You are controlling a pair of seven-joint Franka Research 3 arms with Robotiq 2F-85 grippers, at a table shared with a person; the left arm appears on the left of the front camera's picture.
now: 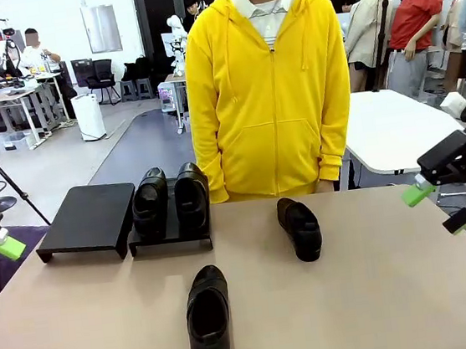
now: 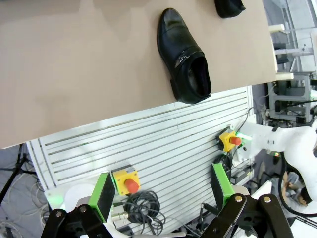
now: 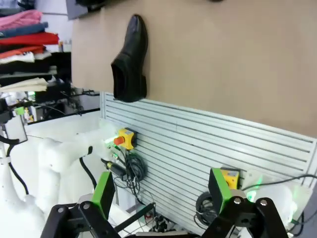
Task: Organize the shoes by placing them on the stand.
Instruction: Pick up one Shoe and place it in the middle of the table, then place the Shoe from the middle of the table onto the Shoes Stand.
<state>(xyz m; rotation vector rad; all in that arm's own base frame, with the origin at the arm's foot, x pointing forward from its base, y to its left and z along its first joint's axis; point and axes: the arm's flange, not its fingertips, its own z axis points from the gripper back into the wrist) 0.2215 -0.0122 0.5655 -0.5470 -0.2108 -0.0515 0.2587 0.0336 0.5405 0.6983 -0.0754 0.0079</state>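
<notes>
Shoes (image 1: 209, 319): two on stand (image 1: 169, 242), two on table (image 1: 381, 292); left tool (image 2: 162, 191) and right tool (image 3: 162, 191) gape empty.

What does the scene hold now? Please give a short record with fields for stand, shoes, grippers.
Stand: black stand at far left of table
On stand: two dress shoes, side by side, right section
On table: near dress shoe by front edge; far dress shoe before the person
Grippers: left gripper open; right gripper open; both empty
</notes>
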